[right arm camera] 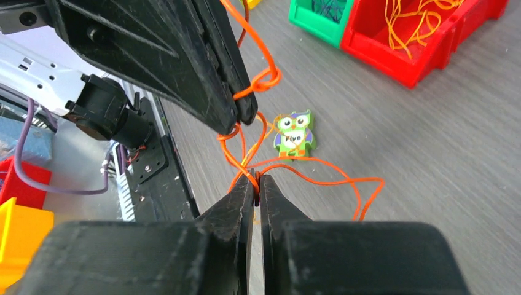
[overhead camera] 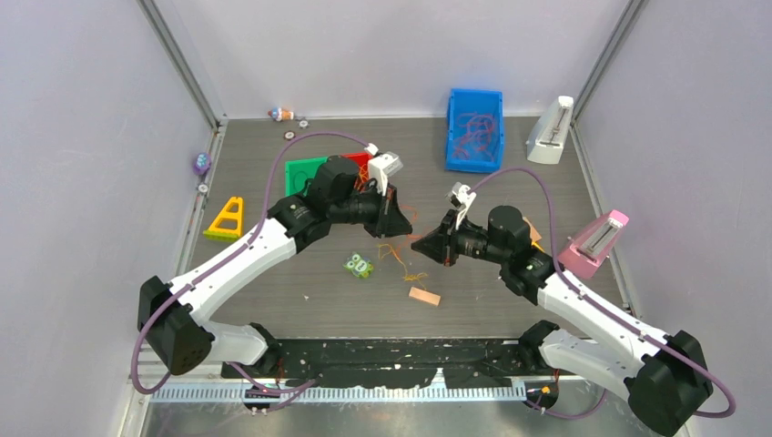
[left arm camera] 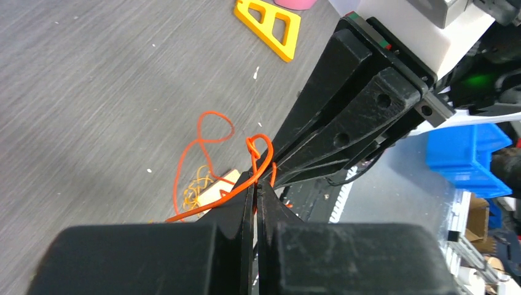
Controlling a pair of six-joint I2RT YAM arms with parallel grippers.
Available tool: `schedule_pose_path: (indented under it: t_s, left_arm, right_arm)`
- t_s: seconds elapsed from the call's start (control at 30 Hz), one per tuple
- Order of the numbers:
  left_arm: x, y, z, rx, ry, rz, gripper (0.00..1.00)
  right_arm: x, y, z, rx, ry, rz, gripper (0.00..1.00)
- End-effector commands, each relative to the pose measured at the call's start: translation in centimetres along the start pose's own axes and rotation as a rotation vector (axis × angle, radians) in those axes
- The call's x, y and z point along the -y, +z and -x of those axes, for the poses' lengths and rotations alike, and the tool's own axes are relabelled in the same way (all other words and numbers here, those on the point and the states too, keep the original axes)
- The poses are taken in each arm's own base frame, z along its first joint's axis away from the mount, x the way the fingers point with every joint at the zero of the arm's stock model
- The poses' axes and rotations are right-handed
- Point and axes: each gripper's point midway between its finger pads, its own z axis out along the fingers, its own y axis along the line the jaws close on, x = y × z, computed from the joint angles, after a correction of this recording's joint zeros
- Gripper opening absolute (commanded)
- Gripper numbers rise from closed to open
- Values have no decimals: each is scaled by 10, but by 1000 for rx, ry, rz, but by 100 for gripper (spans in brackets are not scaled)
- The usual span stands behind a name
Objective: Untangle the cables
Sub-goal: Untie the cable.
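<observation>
Right wrist view has our right end effector (right arm camera: 257,179) pinched shut on an orange cable (right arm camera: 332,182), with our left end effector (left arm camera: 255,187) likewise clamped, apparently on the same strand. We hold it above the worktop (right arm camera: 430,153), probably so opposed pulls can loosen the knot (right arm camera: 267,78) beside the left tip.

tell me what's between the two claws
A thin orange cable, looped and tangled, spans the gap between the left claw and the right claw, both shut on it; the right wrist view shows it.
</observation>
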Motion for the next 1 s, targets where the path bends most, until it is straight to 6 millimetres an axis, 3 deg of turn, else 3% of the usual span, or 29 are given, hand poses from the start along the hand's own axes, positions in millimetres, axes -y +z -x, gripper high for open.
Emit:
schedule_pose_path:
  t_s: [0.0,0.47,0.77,0.97]
  left_arm:
    - [19,2,15,45,-17,-93,0]
    - [22,9,18,55,-39,-129,0]
    - [22,5,15,52,-32,-122,0]
    - [26,0,15,52,-23,-125,0]
  right_arm:
    - [-5,8,32,165,-107,24,12]
    - [-37,12,38,266,-123,210,21]
    - [-42,6,30,241,-124,230,22]
    - [-53,0,32,246,-134,274,39]
